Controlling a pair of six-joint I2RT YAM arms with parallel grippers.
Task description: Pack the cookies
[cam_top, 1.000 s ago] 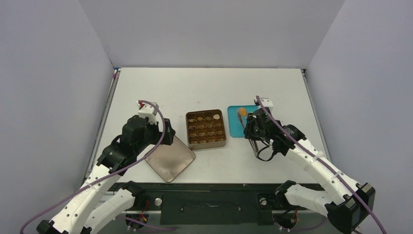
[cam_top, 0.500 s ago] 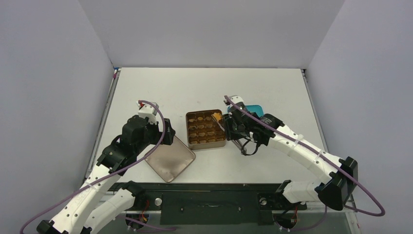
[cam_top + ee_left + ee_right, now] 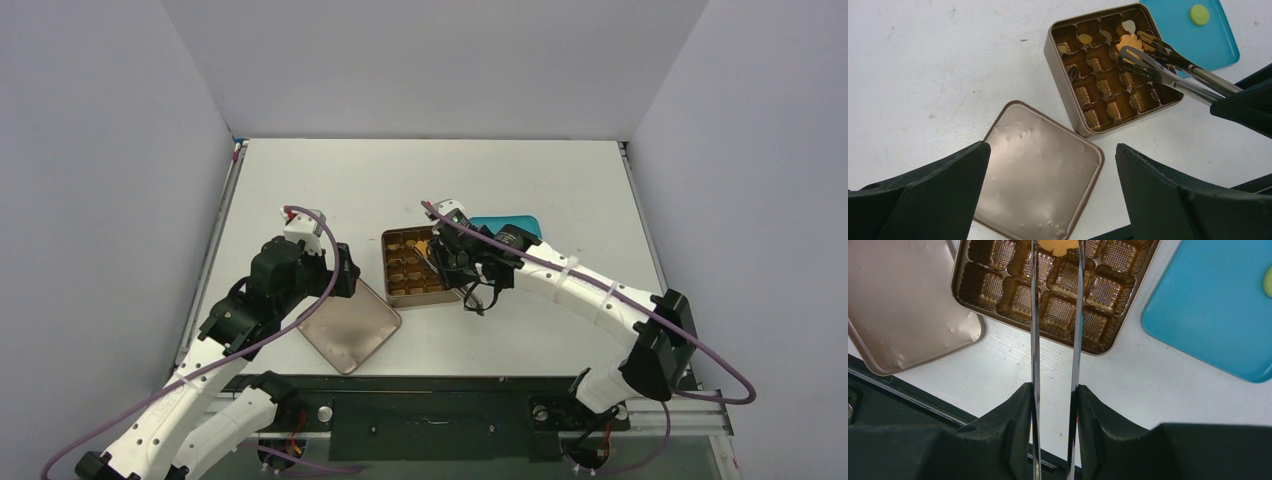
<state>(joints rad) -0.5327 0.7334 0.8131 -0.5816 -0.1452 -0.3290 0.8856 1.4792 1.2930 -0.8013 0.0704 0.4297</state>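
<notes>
Now the right gripper [image 3: 1054, 399], clamped on the tweezers [image 3: 1168, 67], has swung left from the teal tray [image 3: 1220, 47] to above the tin [image 3: 1135, 118]. An orange cookie [image 3: 1126, 42] is pinched in the tweezer tips over the tin's upper rows, so this piece looks about ready to be lowered into a compartment. The left gripper [image 3: 1050, 147] hangs wide apart and empty over the lid [image 3: 1040, 170]. Only the left wrist view shows the whole green cookie [image 3: 1199, 14] waiting on the tray at upper right. The right wrist view crops the orange cookie at its top edge.
</notes>
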